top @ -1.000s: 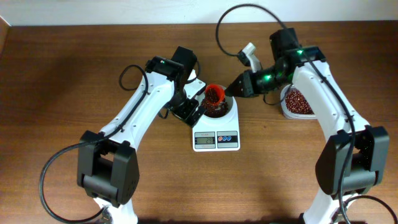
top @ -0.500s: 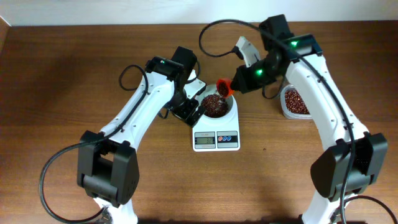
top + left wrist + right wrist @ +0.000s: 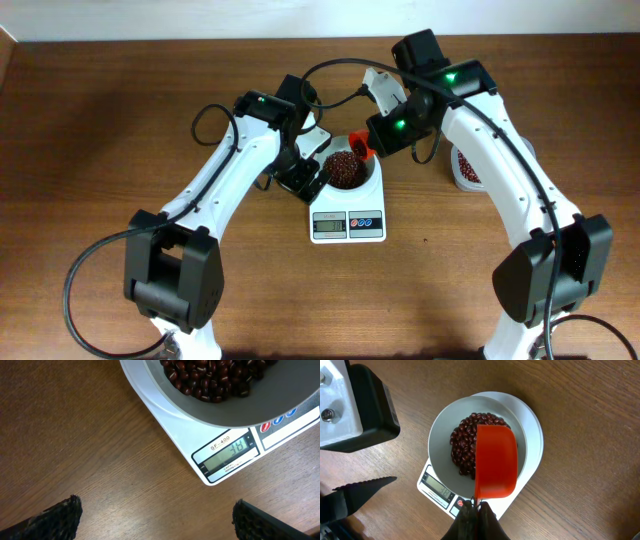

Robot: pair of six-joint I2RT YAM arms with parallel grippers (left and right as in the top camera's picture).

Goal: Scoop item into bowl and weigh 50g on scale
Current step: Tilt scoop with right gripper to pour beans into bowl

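The white bowl (image 3: 371, 175) stands on the white scale (image 3: 347, 226) and holds a heap of dark red-brown beans (image 3: 342, 169). My right gripper (image 3: 378, 140) is shut on the handle of a red scoop (image 3: 360, 150), held tilted over the bowl. In the right wrist view the scoop (image 3: 495, 462) covers the right part of the beans (image 3: 464, 446) in the bowl (image 3: 440, 435), with the gripper (image 3: 479, 510) below it. The left gripper (image 3: 303, 178) is open and empty beside the bowl's left side. In the left wrist view (image 3: 157, 520) the scale display (image 3: 227, 452) reads 38.
A clear plastic tub (image 3: 466, 170) with more beans stands right of the scale, partly hidden behind my right arm. The left arm's wrist (image 3: 355, 405) sits close to the bowl's left side. The table's back edge meets a white wall.
My right arm has turned the scoop above the bowl. Beans are still in the scoop and the heap in the bowl grew. The left arm stayed still.
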